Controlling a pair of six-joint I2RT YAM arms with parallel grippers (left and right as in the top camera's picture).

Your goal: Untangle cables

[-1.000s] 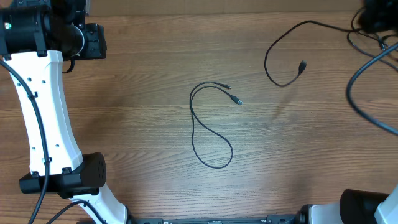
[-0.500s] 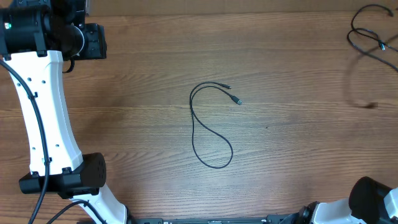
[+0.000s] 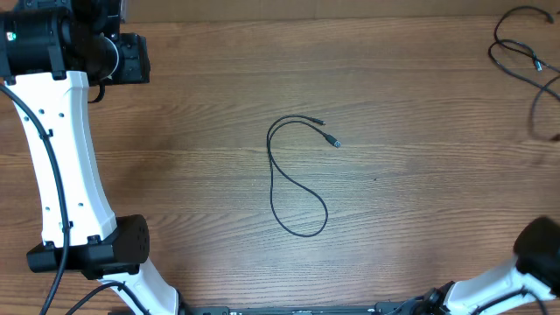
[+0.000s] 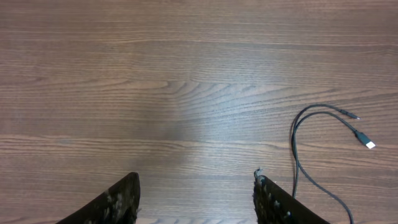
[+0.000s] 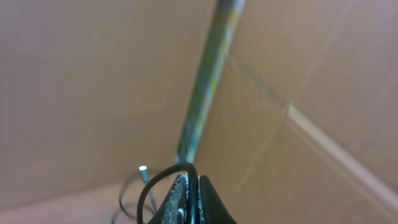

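One thin black cable point(image 3: 272, 184) lies in a loose loop at the table's centre, its plug point(image 3: 335, 143) at the upper right. It also shows in the left wrist view point(image 4: 293, 134). My left gripper point(image 4: 196, 186) is open and empty, above bare wood to the left of this cable. The second cable point(image 3: 495, 35) lies in loops at the far top right corner. In the right wrist view my right gripper point(image 5: 193, 186) is shut on a third cable point(image 5: 152, 183), raised off the table, with a plug end point(image 5: 142, 168) dangling beside it.
The left arm point(image 3: 61, 131) stands along the left side. The right arm's base point(image 3: 542, 249) is at the bottom right corner. A thicker dark cord point(image 3: 535, 114) runs along the right edge. Brown board walls fill the right wrist view.
The third cable has been carried from the upper right of the table off to the right. The centre cable and the left arm have not moved.
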